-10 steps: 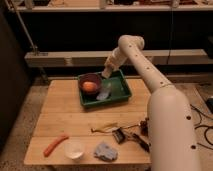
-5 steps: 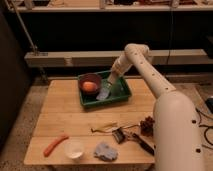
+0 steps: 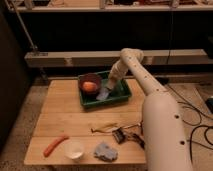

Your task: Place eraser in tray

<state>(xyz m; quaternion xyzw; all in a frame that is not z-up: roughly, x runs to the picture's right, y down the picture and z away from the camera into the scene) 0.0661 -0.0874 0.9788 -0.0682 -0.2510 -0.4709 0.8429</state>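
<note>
The green tray (image 3: 124,93) stands at the back of the wooden table. The eraser (image 3: 103,94), a grey elongated block, lies inside the tray, right of a dark bowl. My gripper (image 3: 112,83) hangs just above and to the right of the eraser, over the tray's middle. The arm reaches it from the right, bent at an elbow (image 3: 130,54) above the tray's back edge. I cannot tell whether the gripper still touches the eraser.
A dark round bowl (image 3: 85,79) holding an orange fruit (image 3: 90,86) sits in the tray's left half. Near the front lie a red carrot-like stick (image 3: 55,145), a white cup (image 3: 74,148), a blue-grey cloth (image 3: 106,151), a yellow peel (image 3: 104,127) and a black clip-like object (image 3: 120,135). A metal shelf rail (image 3: 60,59) runs behind.
The arm's elbow has swung to the right and the gripper has come down over the tray. The grey eraser stays lying in the tray.
</note>
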